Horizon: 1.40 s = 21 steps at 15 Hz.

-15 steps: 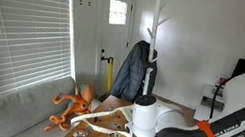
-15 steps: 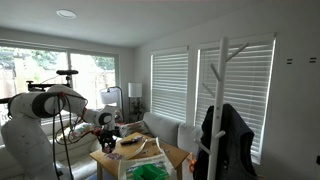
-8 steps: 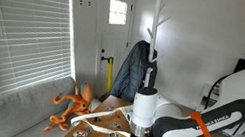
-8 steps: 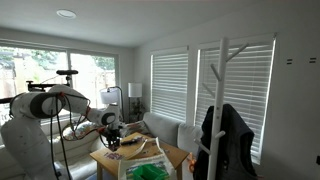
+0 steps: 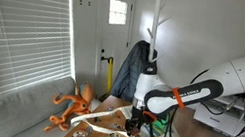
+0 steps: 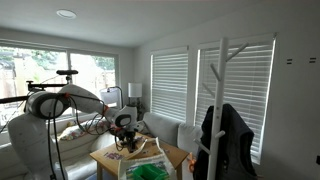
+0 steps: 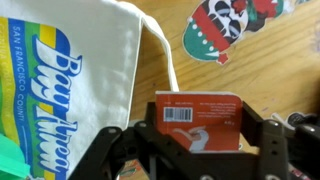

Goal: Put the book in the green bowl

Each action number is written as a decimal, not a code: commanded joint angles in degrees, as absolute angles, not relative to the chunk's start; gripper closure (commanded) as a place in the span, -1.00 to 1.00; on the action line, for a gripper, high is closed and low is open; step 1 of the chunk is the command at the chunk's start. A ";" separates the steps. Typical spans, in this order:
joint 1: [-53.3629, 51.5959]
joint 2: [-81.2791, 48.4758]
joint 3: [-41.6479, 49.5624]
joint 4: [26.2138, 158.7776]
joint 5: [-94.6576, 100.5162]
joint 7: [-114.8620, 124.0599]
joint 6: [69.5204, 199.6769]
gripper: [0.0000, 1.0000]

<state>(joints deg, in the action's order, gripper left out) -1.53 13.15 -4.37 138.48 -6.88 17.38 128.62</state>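
Wrist view: gripper (image 7: 198,150) clenched on red book (image 7: 200,112) over table (image 7: 275,65). Green bowl (image 6: 150,172) likely toward 8 o'clock, past white bag (image 7: 70,70); carry high, centre over bowl, then release.

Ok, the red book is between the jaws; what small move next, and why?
Probably shift sideways over the white tote bag toward the bright green plastic bowl: the red barcoded book sits clamped between the jaws above the wooden table, and only a green sliver shows at the wrist view's lower-left edge.
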 commanded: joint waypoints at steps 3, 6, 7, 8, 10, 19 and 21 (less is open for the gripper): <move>-0.66 12.56 -3.45 138.33 -8.16 19.73 129.71 -0.07; 1.28 14.88 -1.63 140.02 -8.70 22.80 130.38 -0.07; 2.21 15.78 -0.92 140.67 -8.53 24.05 130.75 -0.07; 3.42 17.60 -0.13 141.50 -7.94 25.32 130.66 -0.07; 6.21 21.49 0.79 142.83 -5.35 28.43 130.07 -0.07; 18.46 31.94 1.49 146.53 -1.85 39.00 127.37 -0.07; 20.66 32.80 2.08 148.06 -1.72 42.38 125.21 -0.07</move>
<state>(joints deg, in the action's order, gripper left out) 17.82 29.81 1.88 145.04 -3.05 37.14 127.75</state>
